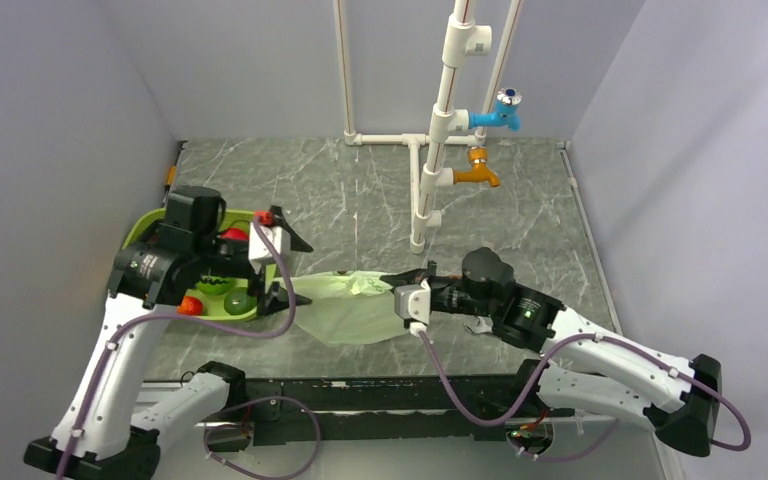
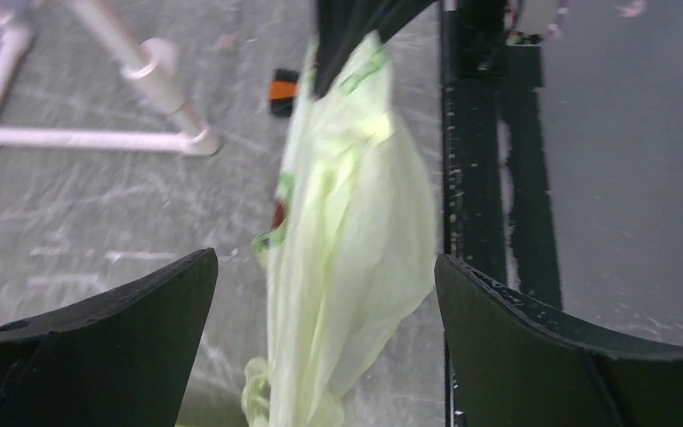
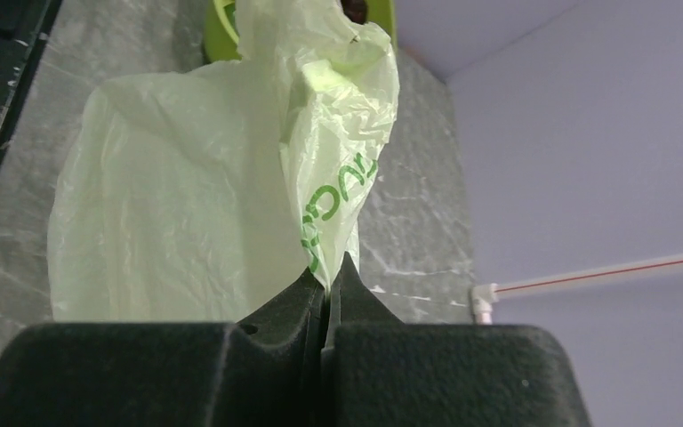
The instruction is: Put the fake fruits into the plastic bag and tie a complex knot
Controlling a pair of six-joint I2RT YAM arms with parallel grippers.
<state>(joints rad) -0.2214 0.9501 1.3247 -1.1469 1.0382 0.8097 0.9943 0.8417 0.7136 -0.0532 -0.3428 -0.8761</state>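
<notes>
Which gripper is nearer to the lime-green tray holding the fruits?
Left. The left gripper hangs open just beside the tray, at its right edge. The right gripper is farther right, shut on the plastic bag, which lies between it and the tray.

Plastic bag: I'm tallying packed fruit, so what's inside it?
The plastic bag looks flat; no fruit clearly shows through its film, though folds could hide something. Fruits lie in the tray.

This looks like a robotics lab test cell: plain pale walls (image 1: 60,100) enclose a marble-patterned surface (image 1: 360,190), two robot arms (image 1: 110,345) are fixed at its near edge, and a white pipe frame (image 1: 440,130) carries a blue tap (image 1: 500,115) and an orange tap (image 1: 478,173).
</notes>
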